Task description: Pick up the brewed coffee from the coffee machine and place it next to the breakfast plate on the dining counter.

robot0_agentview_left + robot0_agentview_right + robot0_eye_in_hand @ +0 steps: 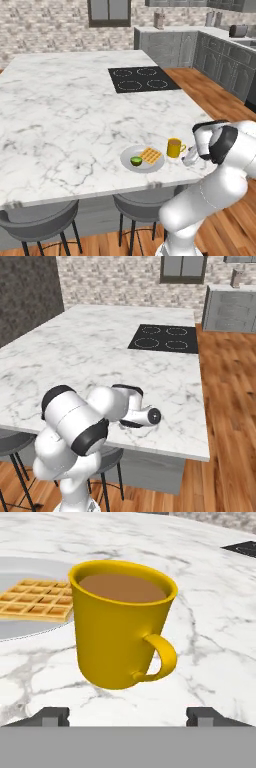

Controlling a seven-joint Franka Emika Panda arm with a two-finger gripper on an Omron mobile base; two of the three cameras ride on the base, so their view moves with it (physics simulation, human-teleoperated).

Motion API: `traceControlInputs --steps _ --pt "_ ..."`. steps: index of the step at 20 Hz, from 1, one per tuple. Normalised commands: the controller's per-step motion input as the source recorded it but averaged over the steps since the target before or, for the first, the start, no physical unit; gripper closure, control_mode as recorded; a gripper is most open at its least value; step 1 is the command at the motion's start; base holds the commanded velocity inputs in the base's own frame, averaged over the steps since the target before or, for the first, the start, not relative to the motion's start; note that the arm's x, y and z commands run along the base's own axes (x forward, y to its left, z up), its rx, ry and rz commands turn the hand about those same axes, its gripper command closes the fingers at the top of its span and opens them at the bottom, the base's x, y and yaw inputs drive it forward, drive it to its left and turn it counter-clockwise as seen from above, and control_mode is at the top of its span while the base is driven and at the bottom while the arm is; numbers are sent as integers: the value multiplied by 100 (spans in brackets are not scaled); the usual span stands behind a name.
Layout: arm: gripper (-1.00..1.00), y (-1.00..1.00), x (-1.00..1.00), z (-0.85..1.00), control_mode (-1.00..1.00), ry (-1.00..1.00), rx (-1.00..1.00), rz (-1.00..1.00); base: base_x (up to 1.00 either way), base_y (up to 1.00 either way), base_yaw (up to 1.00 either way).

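Room: brick wall at the back, grey cabinets along the right side, wooden floor beyond the island.
Table: large white marble top with grey veins; it carries everything named below.
Stools: two grey seats tucked under the near edge in the left base view.
Cooktop: black, four rings, set in the far right part of the table, well apart from the plate.
Arm: white with dark joints, bent over the near right corner of the table.
Plate: round, light grey, near the front edge, just left of the mug.
Waffle: square, golden, on the right half of the plate.
Fruit: small green half on the plate, left of the waffle.
Mug: yellow, upright on the table just beside the plate, handle turned away from it; brown coffee inside shows in the hand view.
Gripper: close to the right of the mug, on the handle side; fingertips spread wide with nothing between them, apart from the mug.
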Motion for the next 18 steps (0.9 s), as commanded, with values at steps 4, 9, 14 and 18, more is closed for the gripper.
traceControlInputs --steps 4,9,14,18 --pt "-100 0 -54 83 -100 0 -2 0 0 0 0" --pt "-100 -17 -74 100 -100 0 0 2 0 0 0" --pt "-100 -45 -84 100 -100 0 0 8 0 0 0" --pt "-100 -42 -95 93 -100 -10 0 12 0 0 0"
